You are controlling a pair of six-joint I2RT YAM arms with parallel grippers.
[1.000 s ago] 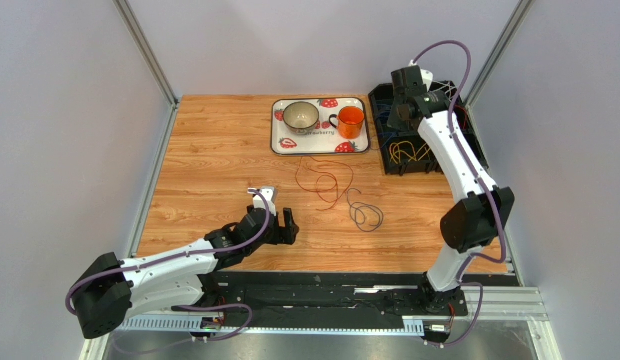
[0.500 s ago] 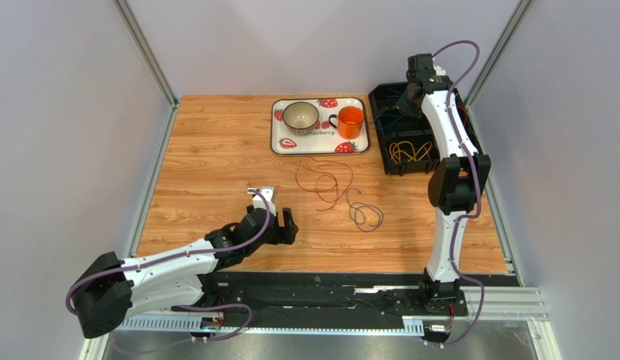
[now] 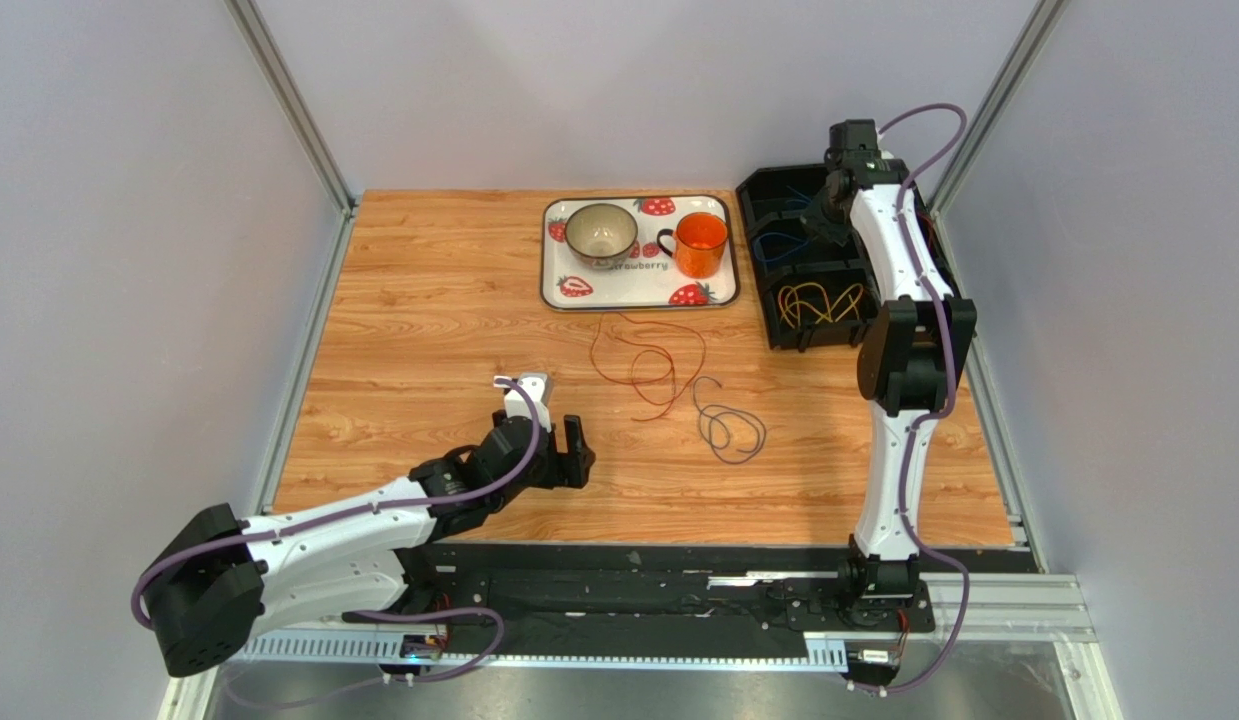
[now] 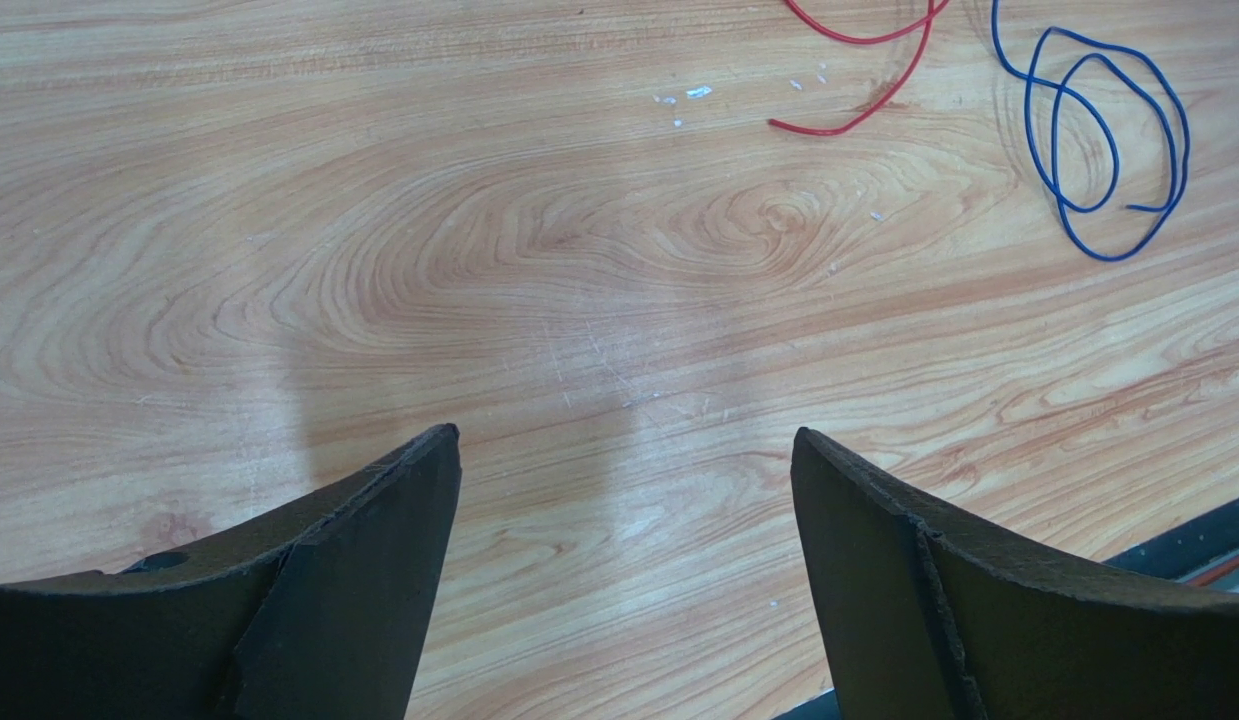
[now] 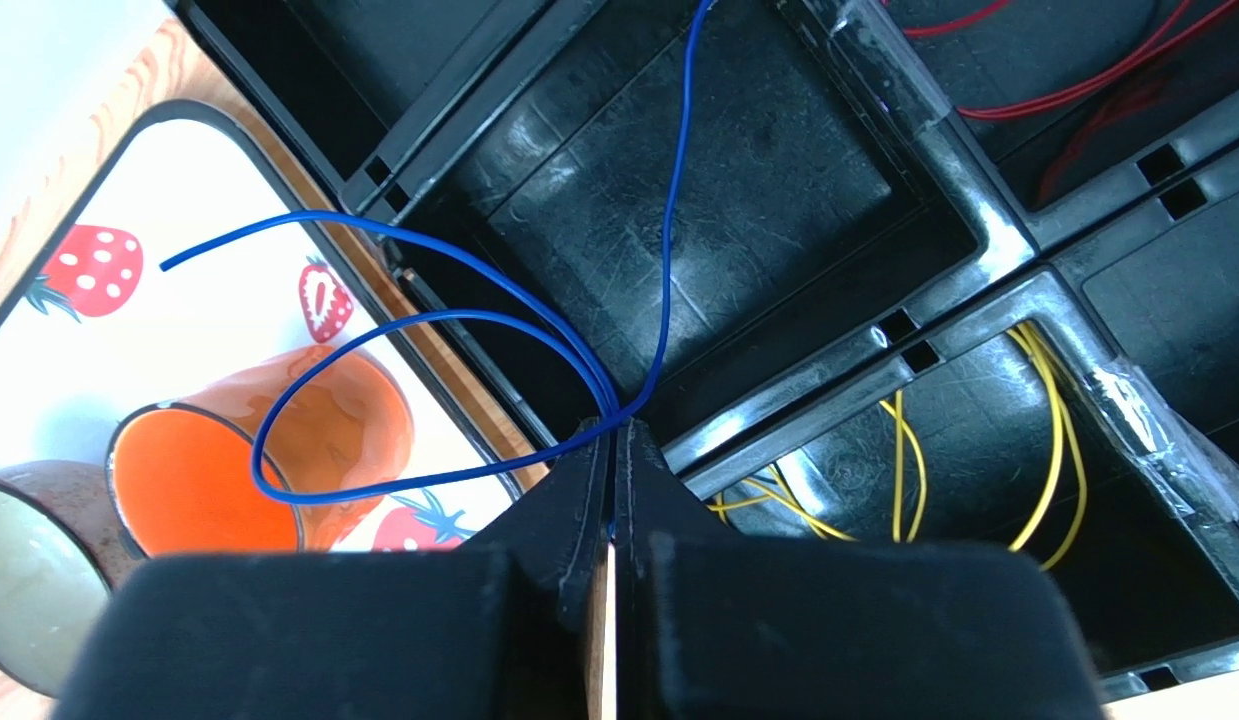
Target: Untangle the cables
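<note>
The wooden surface (image 3: 430, 300) is carrying everything. The right arm (image 3: 903, 345) is reaching far back over the black divided bin (image 3: 763, 195), which is sitting at the right rear corner. The left arm (image 3: 340, 525) is lying low and stretching across the near left part. Just left of the bin, a strawberry-print tray (image 3: 555, 255) is holding a bowl (image 3: 600, 230) and an orange mug (image 3: 702, 240) side by side.

The left end effector (image 4: 625, 465) is hovering with its jaws spread wide and nothing between them, over bare wood. The right end effector (image 5: 613, 443) is pinching its fingers tight on a blue cable (image 5: 430, 323), whose loops are arching out over the bin's edge and the mug, with one strand running up across a bin compartment.

Yellow cables (image 5: 1053, 435) are lying in one near compartment of the bin, and red cables (image 5: 1076, 83) in a farther one. On the surface between tray and left arm, a loose red cable (image 3: 648, 360) is sprawling, and just beside it a second blue cable (image 4: 1099, 143) is lying coiled.
</note>
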